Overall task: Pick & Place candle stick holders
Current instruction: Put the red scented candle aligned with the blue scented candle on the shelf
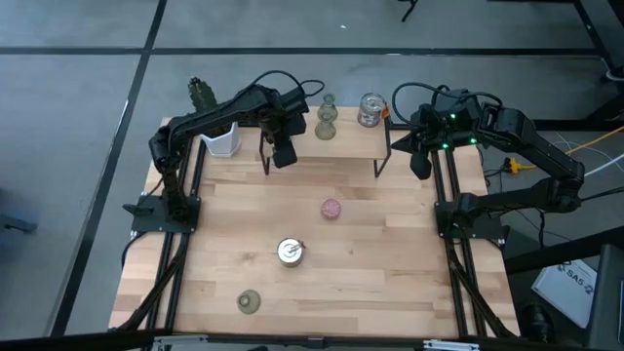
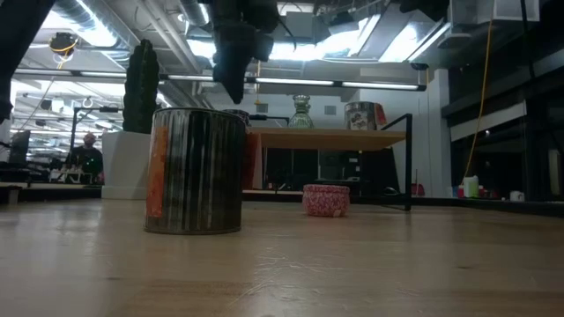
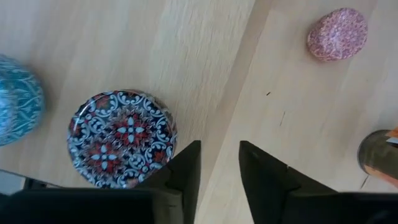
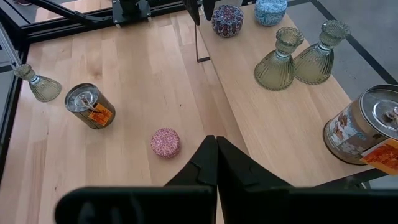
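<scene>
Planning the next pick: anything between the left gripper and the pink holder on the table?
Nothing visible. The left gripper hangs at the shelf's front edge; only bare table lies between it and the pink holder. The silver cup sits farther off.

Wide bare bench (image 1: 390, 273) on the right; pink holder (image 1: 331, 209), silvery cup (image 1: 290, 252) and olive holder (image 1: 250, 301) dot the middle, and the raised shelf (image 1: 351, 146) crowds the back edge.

We see a dark holder (image 3: 122, 139) patterned in red, white and blue at lower left, a teal one (image 3: 18, 99) with white tracery at far left, and a speckled pink one (image 3: 337, 34) upper right on pale wood (image 3: 124, 43).
</scene>
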Available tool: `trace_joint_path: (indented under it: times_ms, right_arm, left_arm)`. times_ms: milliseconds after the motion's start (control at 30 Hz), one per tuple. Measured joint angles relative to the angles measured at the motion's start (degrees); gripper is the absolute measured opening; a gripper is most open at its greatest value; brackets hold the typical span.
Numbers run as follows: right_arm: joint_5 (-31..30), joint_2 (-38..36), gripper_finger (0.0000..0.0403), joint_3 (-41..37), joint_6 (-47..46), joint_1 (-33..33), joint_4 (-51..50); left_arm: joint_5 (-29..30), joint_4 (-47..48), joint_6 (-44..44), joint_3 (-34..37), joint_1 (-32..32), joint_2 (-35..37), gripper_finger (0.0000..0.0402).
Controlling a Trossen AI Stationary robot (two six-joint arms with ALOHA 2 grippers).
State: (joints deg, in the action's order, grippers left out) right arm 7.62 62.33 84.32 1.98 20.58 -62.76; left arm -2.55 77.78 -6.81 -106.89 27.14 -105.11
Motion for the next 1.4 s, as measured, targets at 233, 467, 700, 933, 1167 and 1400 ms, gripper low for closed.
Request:
trace_joint_path:
  times_ms: [233,467,700,933,1167,1400]
  right_arm:
    - [0.0,0.0,0.0001,0.0,0.0,0.0,0.0]
    - [0.0,0.0,0.0001,0.0,0.0,0.0,0.0]
    - [0.0,0.0,0.0001,0.0,0.0,0.0,0.0]
    - [0.0,0.0,0.0001,0.0,0.0,0.0,0.0]
    - [0.0,0.0,0.0001,0.0,0.0,0.0,0.0]
    - [0.0,0.0,0.0001,0.0,0.0,0.0,0.0]
  left_arm:
    - [1.8,0.1,-1.4,0.0,0.0,-1.3,0.0059]
    - [4.5,0.4,-2.2,0.0,0.3,-1.3,0.0019]
    - [4.3,0.4,-3.0,0.0,0.3,-1.3,0.0002]
    - [0.5,0.5,-3.0,0.0,0.4,-1.3,0.0001]
    - [1.3,0.8,-5.0,0.0,0.5,-1.3,0.0001]
    - [2.6,0.7,-6.0,0.0,1.5,-1.3,0.0001]
